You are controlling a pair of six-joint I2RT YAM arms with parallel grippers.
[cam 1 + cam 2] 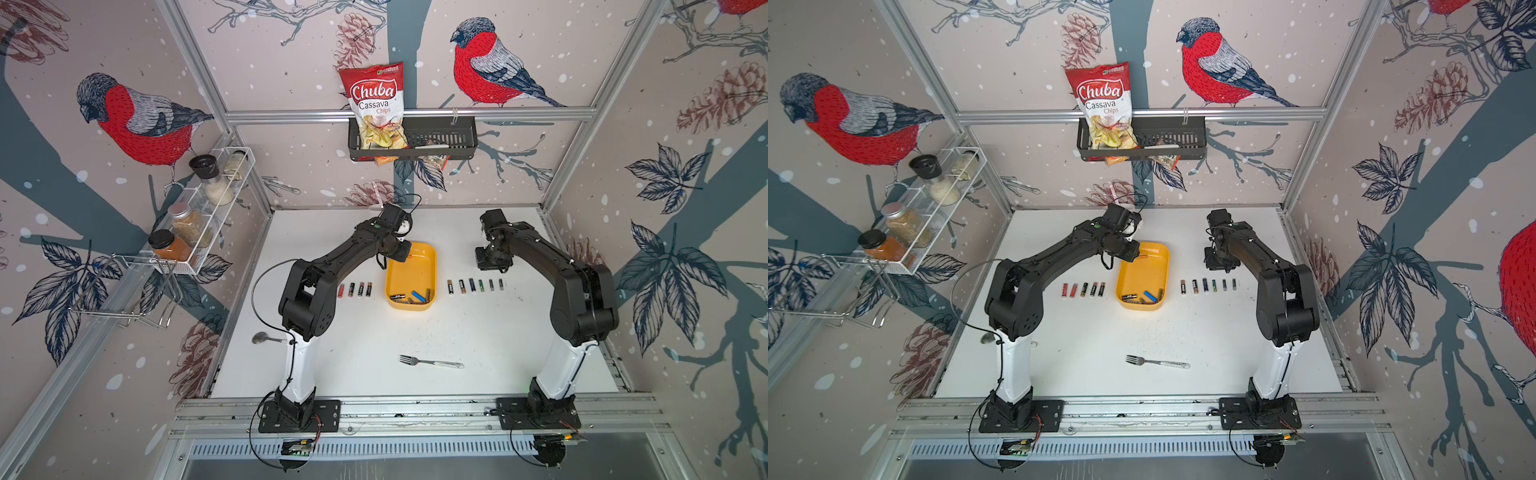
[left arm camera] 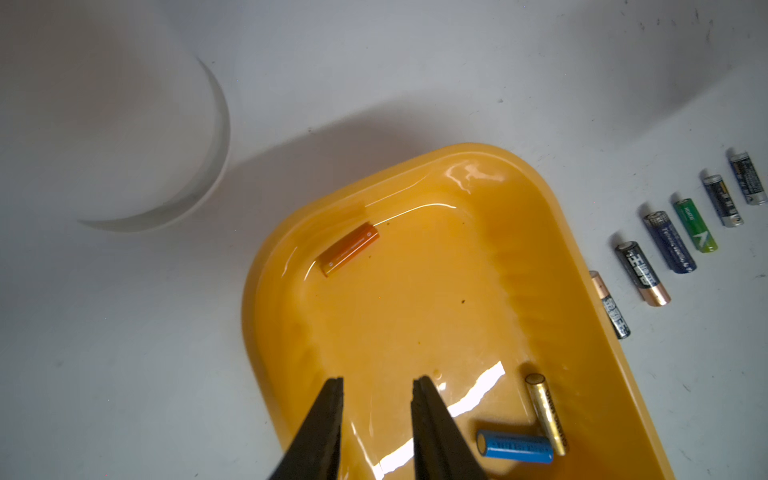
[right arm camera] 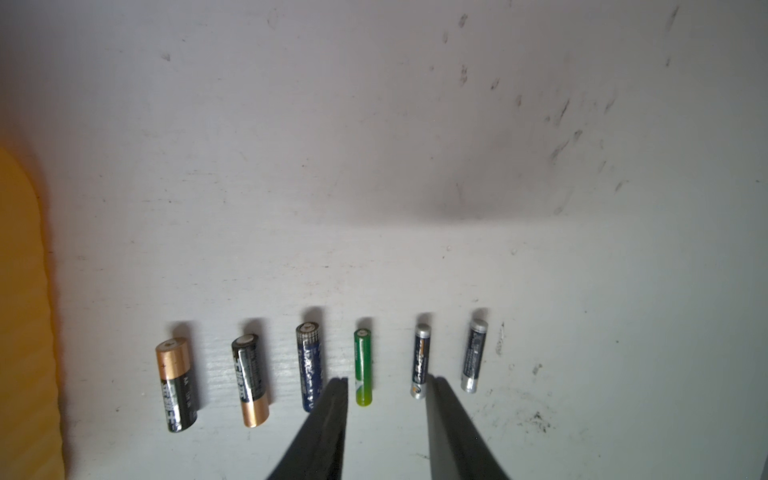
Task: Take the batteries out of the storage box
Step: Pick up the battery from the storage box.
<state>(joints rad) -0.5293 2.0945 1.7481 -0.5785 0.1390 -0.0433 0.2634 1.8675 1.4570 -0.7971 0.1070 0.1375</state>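
Observation:
The yellow storage box lies mid-table in both top views. Inside it I see an orange battery at the far end, and a blue battery and a gold one among several at the near end. My left gripper hangs open over the box, nothing between its fingers. Rows of batteries lie on the table left and right of the box. My right gripper is open and empty above the right row, near a green battery.
A white round container stands just beyond the box's far left corner. A fork lies near the front, a spoon by the left arm's base. A chips bag sits in a wall basket; a spice rack hangs left.

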